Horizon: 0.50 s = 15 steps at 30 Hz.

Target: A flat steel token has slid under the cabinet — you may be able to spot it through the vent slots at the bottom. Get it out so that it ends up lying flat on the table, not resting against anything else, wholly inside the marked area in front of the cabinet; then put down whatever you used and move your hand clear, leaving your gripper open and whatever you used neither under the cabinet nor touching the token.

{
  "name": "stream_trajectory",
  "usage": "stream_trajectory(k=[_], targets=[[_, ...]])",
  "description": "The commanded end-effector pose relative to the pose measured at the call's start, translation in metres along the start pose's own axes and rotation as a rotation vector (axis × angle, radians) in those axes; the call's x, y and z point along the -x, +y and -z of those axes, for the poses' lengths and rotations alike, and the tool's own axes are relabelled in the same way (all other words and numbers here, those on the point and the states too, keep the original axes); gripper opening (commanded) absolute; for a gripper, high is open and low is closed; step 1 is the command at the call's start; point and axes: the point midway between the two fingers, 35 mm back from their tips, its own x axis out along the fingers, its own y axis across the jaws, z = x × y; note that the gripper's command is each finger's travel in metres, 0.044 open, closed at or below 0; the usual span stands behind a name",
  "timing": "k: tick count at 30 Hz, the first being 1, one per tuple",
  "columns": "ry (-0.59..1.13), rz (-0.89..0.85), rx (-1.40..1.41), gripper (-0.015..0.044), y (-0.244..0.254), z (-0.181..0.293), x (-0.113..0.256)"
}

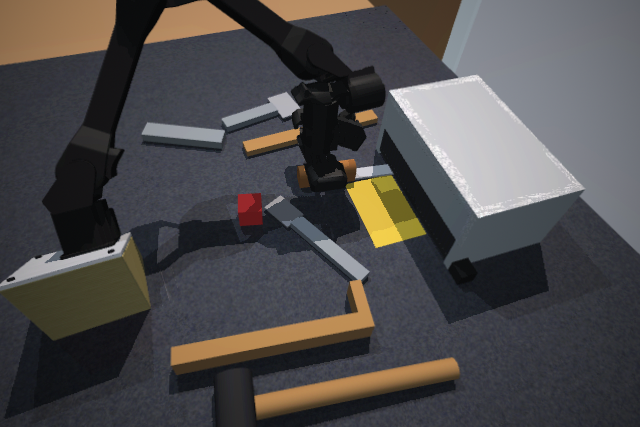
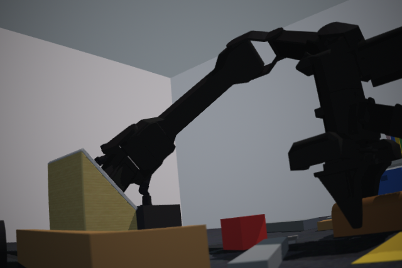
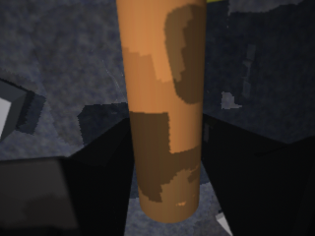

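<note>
My gripper (image 1: 326, 180) (image 3: 162, 124) is shut on the thick round orange handle (image 1: 350, 168) (image 2: 383, 214) (image 3: 164, 74) of a tool, low over the table. The tool's thin pale blade (image 1: 373, 171) runs from the handle to the cabinet's dark front opening; its far end is hidden there. The white-grey cabinet (image 1: 496, 148) stands at the right in the top view. The yellow marked area (image 1: 369, 207) (image 2: 384, 253) lies in front of it, beside the blade, partly in shadow. I cannot see the steel token in any view.
A red block (image 1: 250, 209) (image 2: 243, 232) and a grey flat-headed tool (image 1: 330, 249) lie nearer the arm's base. An L-shaped orange bar (image 1: 268, 342) and a black-headed mallet (image 1: 356, 387) lie at the front. Grey bars (image 1: 183, 136) and an orange bar (image 1: 271, 142) lie behind the gripper.
</note>
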Motion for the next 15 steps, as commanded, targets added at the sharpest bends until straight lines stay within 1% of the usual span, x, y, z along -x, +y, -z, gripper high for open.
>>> stream_trajectory(k=[1, 15], targets=[[0.003, 0.003, -0.004, 0.0000, 0.000, 0.007, -0.001], [0.004, 0.003, -0.004, 0.0000, 0.001, 0.020, -0.001]])
